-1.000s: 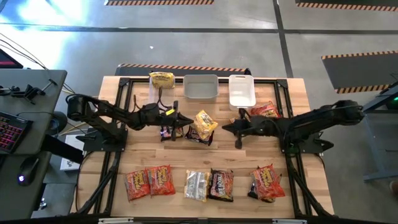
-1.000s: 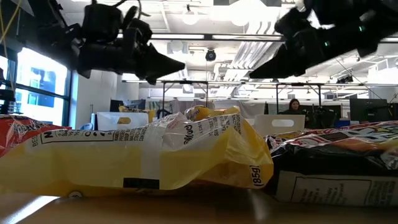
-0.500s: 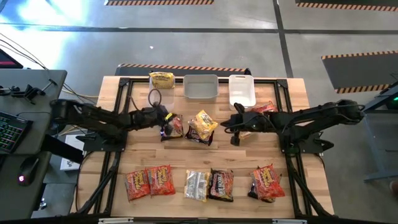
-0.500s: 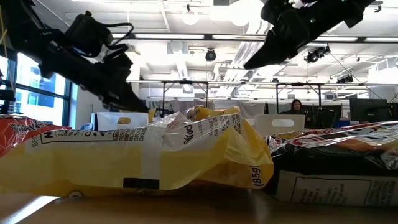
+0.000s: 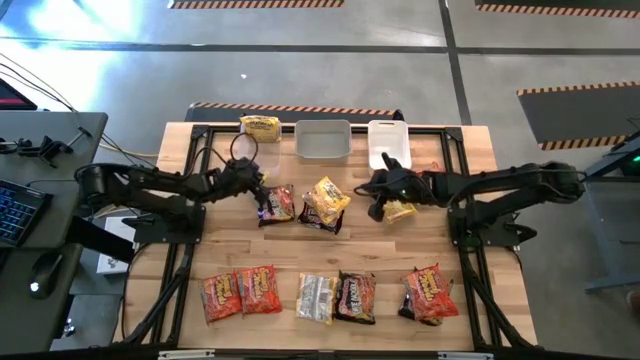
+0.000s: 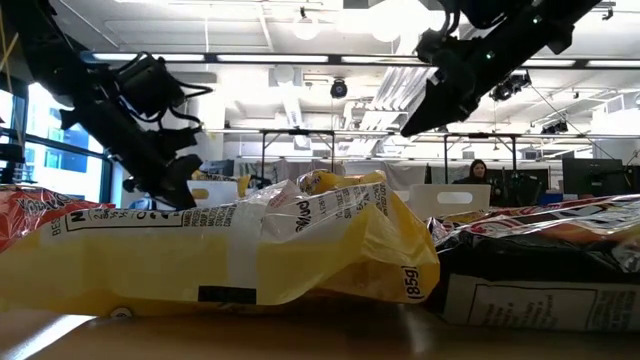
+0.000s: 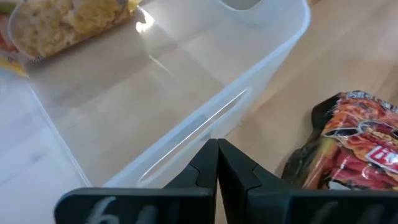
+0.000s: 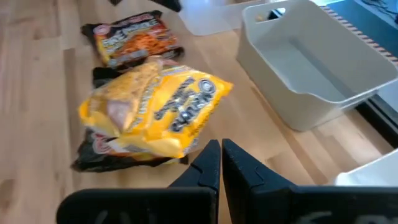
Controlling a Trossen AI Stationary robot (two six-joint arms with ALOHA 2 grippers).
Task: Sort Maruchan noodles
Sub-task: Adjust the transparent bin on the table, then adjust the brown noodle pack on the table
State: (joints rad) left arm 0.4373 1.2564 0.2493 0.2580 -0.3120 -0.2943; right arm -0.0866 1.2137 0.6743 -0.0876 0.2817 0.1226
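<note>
The left gripper (image 5: 256, 184) is seen over the wooden table (image 5: 470, 300), its fingers (image 7: 211, 163) pressed together with nothing between them. It is poised at the near wall of the clear tub (image 7: 186, 112), which stands at the table's far edge, left of the grey tub (image 5: 322, 140). A yellow packet (image 5: 260, 127) is lodged at the clear tub's far end.

A red-and-black packet (image 5: 276, 203) is laid just beside the left gripper, on the side toward the table's middle. Next to that, a yellow packet (image 5: 326, 199) is stacked on a dark one.

The right gripper (image 5: 378, 185) is found in front of the white tub (image 5: 388, 146), which is set to the right of the grey tub. Its fingers (image 8: 214, 163) are pressed together and empty. A yellow packet (image 5: 400, 209) is partly covered by the right gripper and arm.

Along the table's near edge, well apart from the tubs, a row of packets is laid out: two red ones (image 5: 241, 291) side by side, a pale yellow one (image 5: 315, 297) touching a dark one (image 5: 354, 296), and a red one (image 5: 430, 293) stacked on a dark one at the right end.

In the low view, the pale yellow packet (image 6: 230, 250) is seen close up, with a person (image 6: 472, 170) visible in the room beyond the table.
</note>
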